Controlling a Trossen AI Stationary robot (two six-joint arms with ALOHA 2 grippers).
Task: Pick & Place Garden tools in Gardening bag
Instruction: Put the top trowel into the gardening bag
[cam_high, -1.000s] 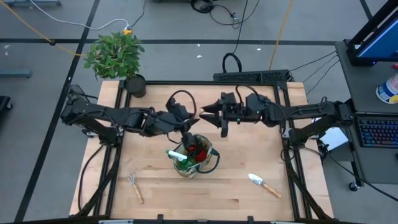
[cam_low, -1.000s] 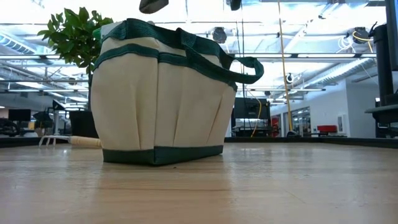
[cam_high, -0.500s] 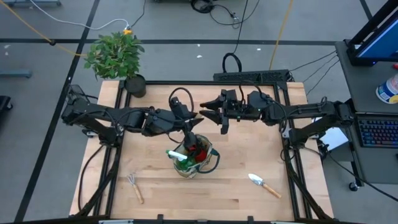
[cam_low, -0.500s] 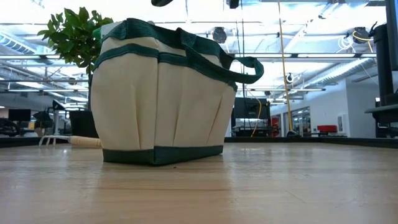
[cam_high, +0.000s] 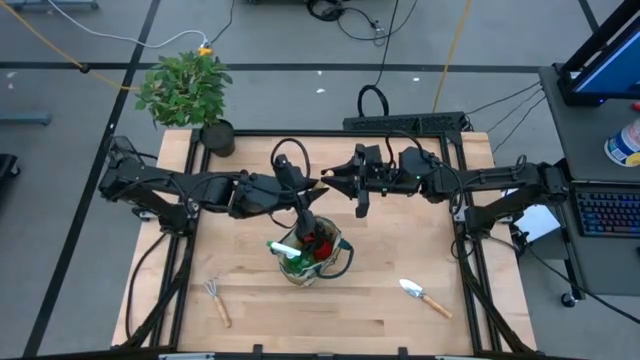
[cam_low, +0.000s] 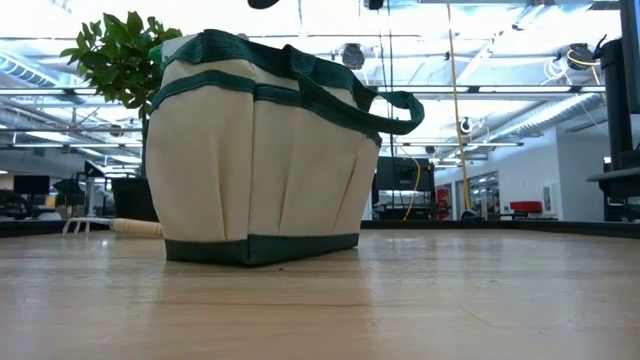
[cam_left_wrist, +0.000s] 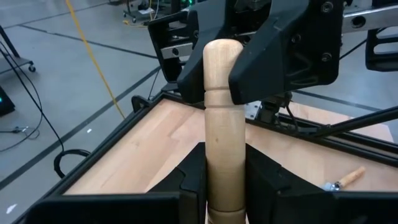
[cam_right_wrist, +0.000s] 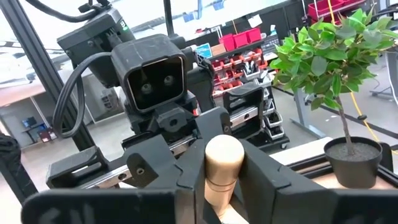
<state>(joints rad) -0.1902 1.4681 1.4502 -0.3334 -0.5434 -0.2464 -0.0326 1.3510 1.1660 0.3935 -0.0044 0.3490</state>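
A wooden-handled tool (cam_left_wrist: 222, 124) is held between both grippers above the far side of the beige gardening bag (cam_high: 316, 256). My left gripper (cam_high: 310, 193) is shut on the handle. My right gripper (cam_high: 336, 180) faces it from the right, shut on the handle's rounded end (cam_right_wrist: 224, 155). The tool's metal end is hidden. The bag stands on its green-trimmed base (cam_low: 260, 248) at mid-table. It holds a green spray bottle (cam_high: 291, 251) and red gloves (cam_high: 319, 240). A small rake (cam_high: 218, 300) and a trowel (cam_high: 425, 297) lie flat on the table. My left gripper pinches the wooden handle low down (cam_left_wrist: 224, 186) between its two fingers (cam_left_wrist: 264, 180), and the handle stands out past them toward the right arm. The tool is lifted clear of the table. My right gripper has the handle's rounded free end (cam_right_wrist: 224, 163) between its two fingers (cam_right_wrist: 264, 177). It comes level from the table's right, opposite the left gripper. In the left wrist view one finger (cam_left_wrist: 273, 56) lies against the handle's top.
A leafy plant (cam_high: 187, 88) in a black pot (cam_high: 217, 138) stands at the far left corner. The rake lies near the front left and the trowel near the front right. Bare wood lies around the bag. A black frame (cam_high: 400, 124) edges the table.
My right gripper has risen a little. In the low view the dark part above the bag has risen almost out of the picture. The bag and the tools on the table have stayed put.
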